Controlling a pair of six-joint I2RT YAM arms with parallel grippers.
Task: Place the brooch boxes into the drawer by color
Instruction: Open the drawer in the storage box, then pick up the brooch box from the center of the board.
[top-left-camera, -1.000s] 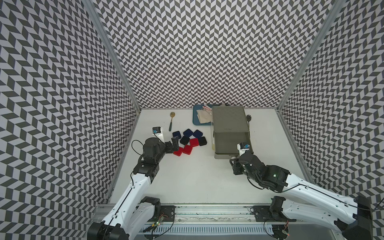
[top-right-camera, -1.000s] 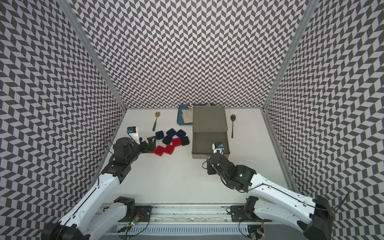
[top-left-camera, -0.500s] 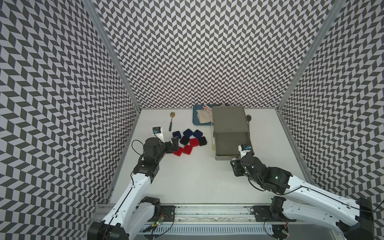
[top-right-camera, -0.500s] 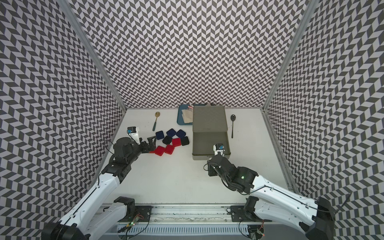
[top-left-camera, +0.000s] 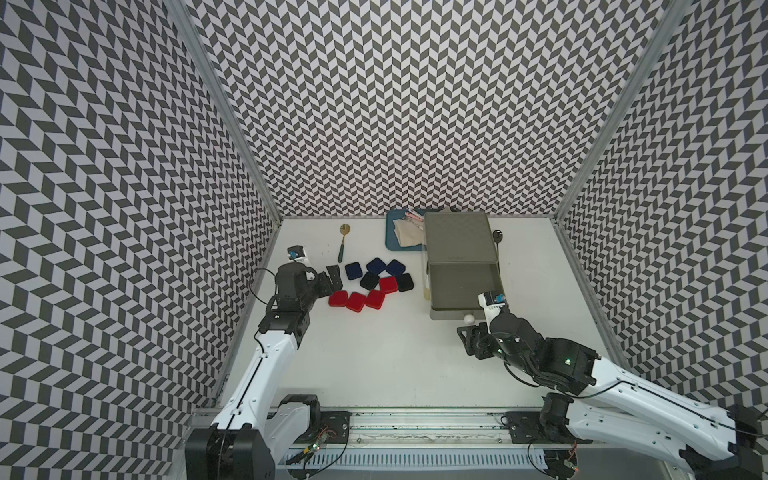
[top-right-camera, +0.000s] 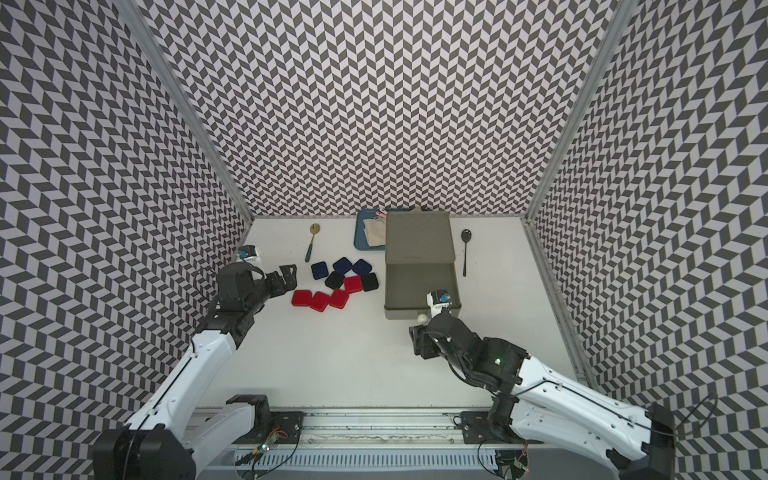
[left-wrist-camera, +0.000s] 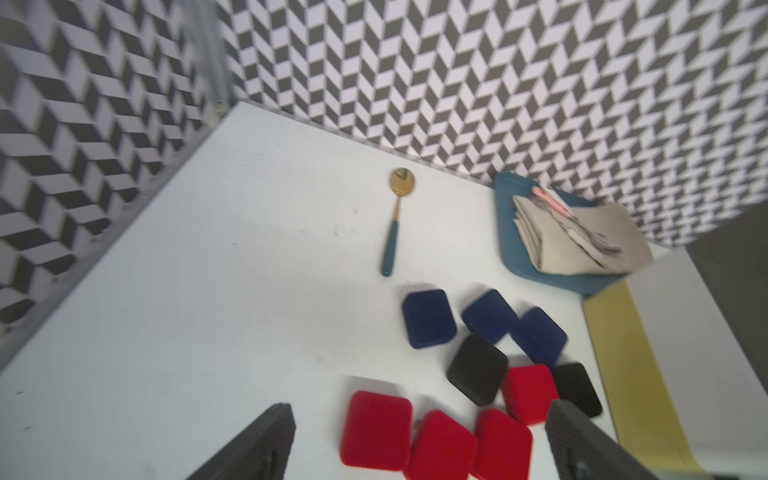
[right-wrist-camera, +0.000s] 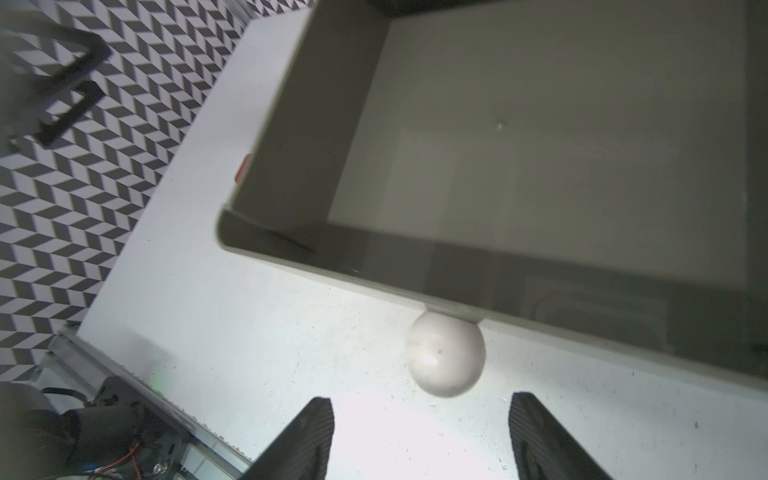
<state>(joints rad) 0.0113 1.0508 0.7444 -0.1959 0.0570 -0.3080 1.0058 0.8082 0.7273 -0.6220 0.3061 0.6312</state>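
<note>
I see my right gripper (right-wrist-camera: 419, 405) parted, empty, short of the white ball knob (right-wrist-camera: 446, 359) on the open grey drawer (right-wrist-camera: 291, 124); left gripper (left-wrist-camera: 420, 409) wide, empty.

A grey-topped plastic three-tier drawer chest (top-left-camera: 460, 243) stands right of the middle of the white bench (top-left-camera: 374, 353), near its back edge. Its top drawer (top-left-camera: 463, 286) is pulled out toward the front edge, and the right claw (right-wrist-camera: 419, 415) is just in front of the white ball knob (right-wrist-camera: 446, 359), apart from it. Left of the chest lies the cluster of red, black and navy rounded-square brooch boxes (top-left-camera: 369, 281), navy ones rearmost and red ones mostly frontmost, with the left claw (left-wrist-camera: 419, 409) at their left. At the back edge a blue rectangular tray (top-left-camera: 390, 232) holding a folded beige napkin (top-left-camera: 409, 233) sits just beside the chest's rear left corner; a gold spoon with a teal handle (top-left-camera: 343, 243) lies left of the tray and a black spoon (top-right-camera: 465, 249) just right of the chest.
</note>
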